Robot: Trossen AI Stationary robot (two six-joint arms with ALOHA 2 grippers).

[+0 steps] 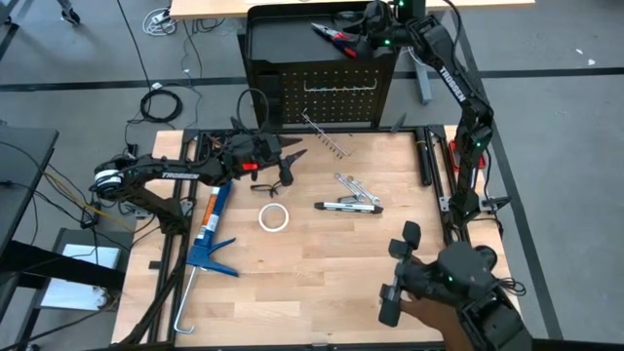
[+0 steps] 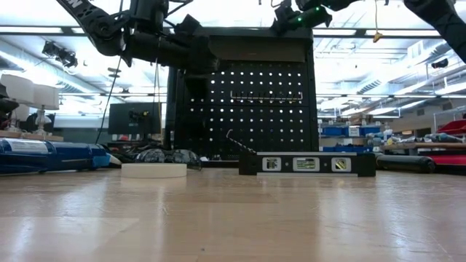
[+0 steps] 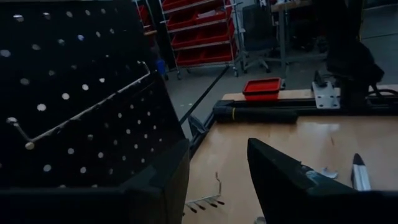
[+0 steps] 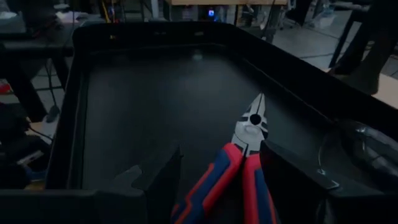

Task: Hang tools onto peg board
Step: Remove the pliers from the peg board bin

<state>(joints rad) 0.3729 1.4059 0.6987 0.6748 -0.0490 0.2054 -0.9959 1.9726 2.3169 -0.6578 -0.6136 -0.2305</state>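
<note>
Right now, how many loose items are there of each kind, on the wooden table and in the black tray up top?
Red-and-blue-handled pliers, in the black tray: 1
Silver wrenches: 2
Black-and-silver bar: 1
White tape roll: 1
Blue caulking gun: 1
Silver pronged peg hook: 1
Total: 7

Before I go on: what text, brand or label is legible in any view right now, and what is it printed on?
"TROSSEN": white lettering on the right arm, high view.
"TROSSEN": on the left arm, high view, small and only just readable.
Caulking gun: printed label, too small to read.
Spirit level: panels blurred, unreadable.
Nothing else legible.
</note>
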